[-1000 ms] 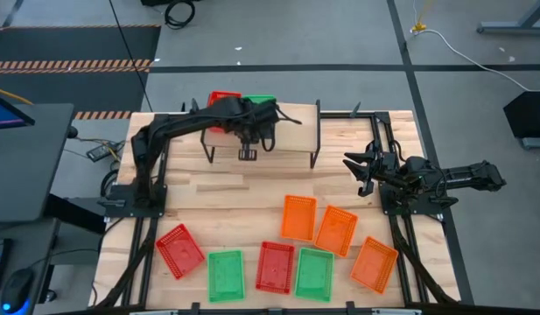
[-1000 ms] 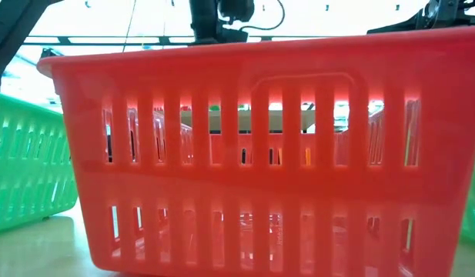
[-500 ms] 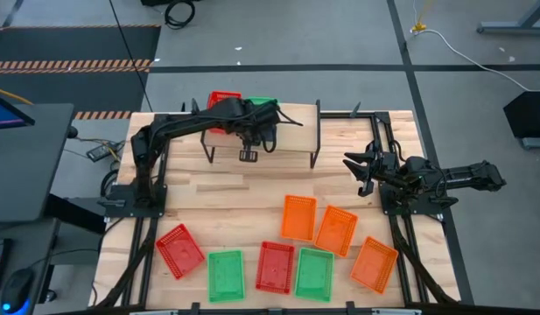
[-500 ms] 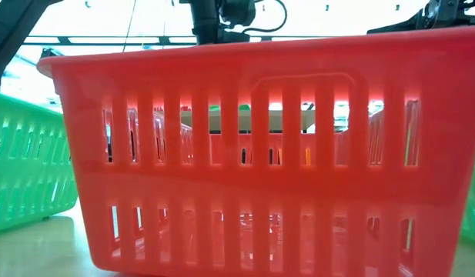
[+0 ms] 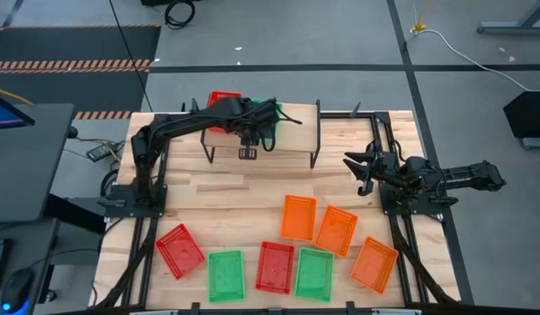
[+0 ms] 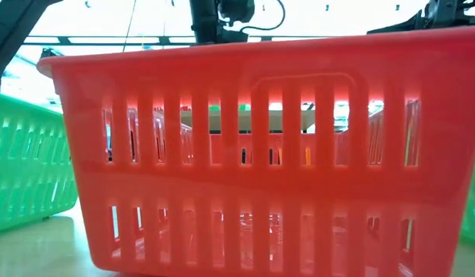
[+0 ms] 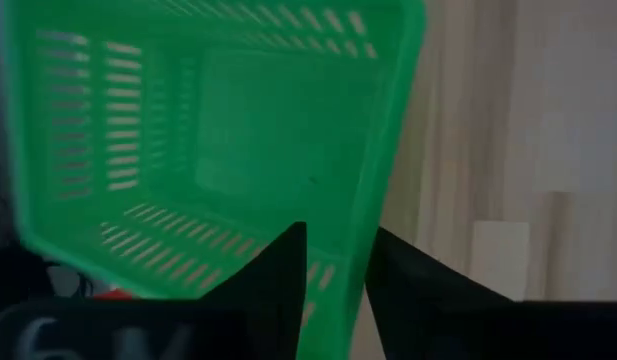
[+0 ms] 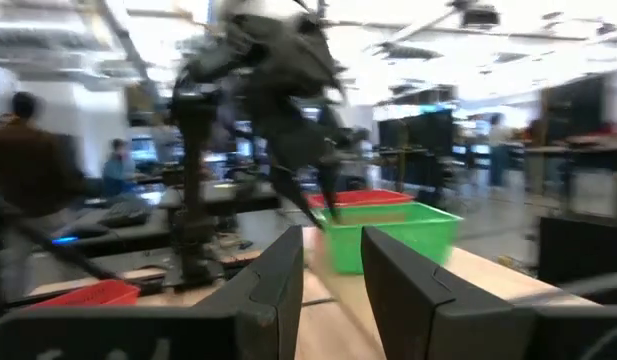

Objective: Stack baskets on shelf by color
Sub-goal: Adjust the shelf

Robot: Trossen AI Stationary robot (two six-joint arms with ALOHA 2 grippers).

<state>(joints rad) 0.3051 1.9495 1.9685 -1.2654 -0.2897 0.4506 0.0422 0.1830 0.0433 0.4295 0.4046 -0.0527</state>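
Note:
My left gripper (image 7: 333, 270) reaches over the wooden shelf (image 5: 291, 138) at the table's far side and is opening on a green basket (image 7: 218, 140), which also shows in the high view (image 5: 268, 107) and the right wrist view (image 8: 393, 238). A red basket (image 5: 220, 98) stands on the shelf's far left part, beside the green one. My right gripper (image 8: 333, 290) is open and empty at the table's right side (image 5: 357, 171). Seven more baskets lie on the tabletop near the front edge. My left gripper is letting go of the green basket's wall, at its rim (image 7: 340, 232), with one finger inside the basket and one outside. The fingers come from above, slanting down. The basket stays upright over the shelf top; whether its bottom rests on the shelf I cannot tell.
On the tabletop lie red baskets (image 5: 179, 251) (image 5: 275, 267), green baskets (image 5: 225, 276) (image 5: 313, 273) and orange baskets (image 5: 298, 217) (image 5: 336, 230) (image 5: 374, 263). A red basket (image 6: 252, 154) fills the low view. People stand in the room beyond the table (image 8: 28, 150).
Less of the green basket's far edge shows from under my left arm than a second ago. The gripper is opening and letting go of it.

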